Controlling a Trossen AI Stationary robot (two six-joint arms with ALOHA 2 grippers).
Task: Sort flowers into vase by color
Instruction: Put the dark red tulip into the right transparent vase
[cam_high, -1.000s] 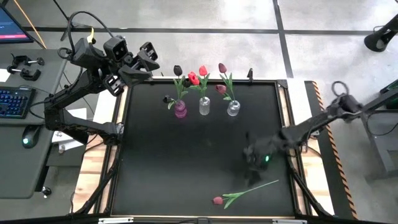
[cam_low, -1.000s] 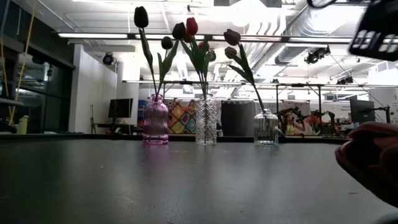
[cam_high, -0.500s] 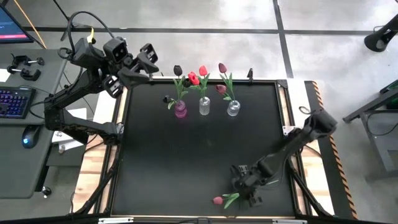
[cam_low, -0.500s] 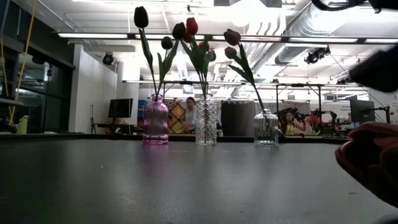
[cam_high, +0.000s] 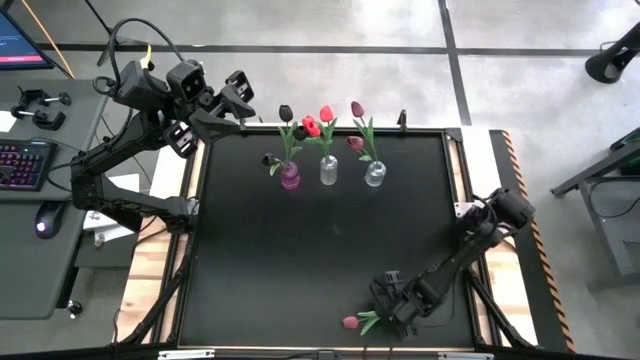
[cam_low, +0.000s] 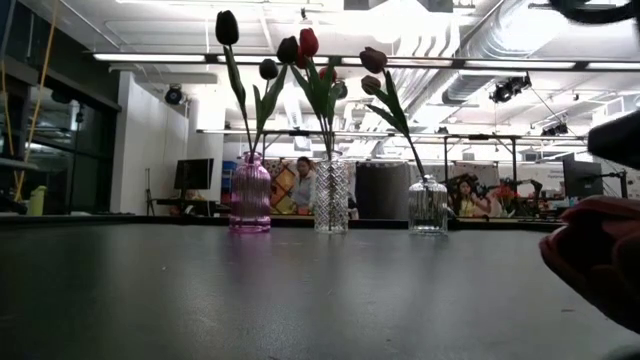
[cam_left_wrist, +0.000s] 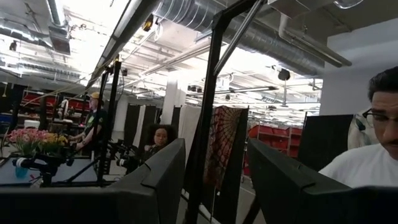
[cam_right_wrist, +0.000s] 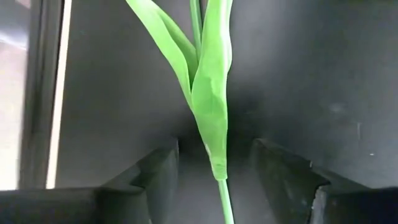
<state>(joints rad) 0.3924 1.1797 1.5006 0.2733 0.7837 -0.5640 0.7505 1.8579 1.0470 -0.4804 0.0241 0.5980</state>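
Now the right hand (cam_high: 392, 308), half open, straddles the flat-lying flower's stem (cam_right_wrist: 222, 193) to pinch it; left hand (cam_high: 238, 92) waits open, far left.

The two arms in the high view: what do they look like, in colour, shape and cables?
Both are dark, nearly black, built of slim jointed links. The left arm has blocky housings near its gripper, black cables looping above it and a small yellow mark. The right arm is one thin dark link ending in a bulky gripper; its fingers are dark and wedge-shaped.
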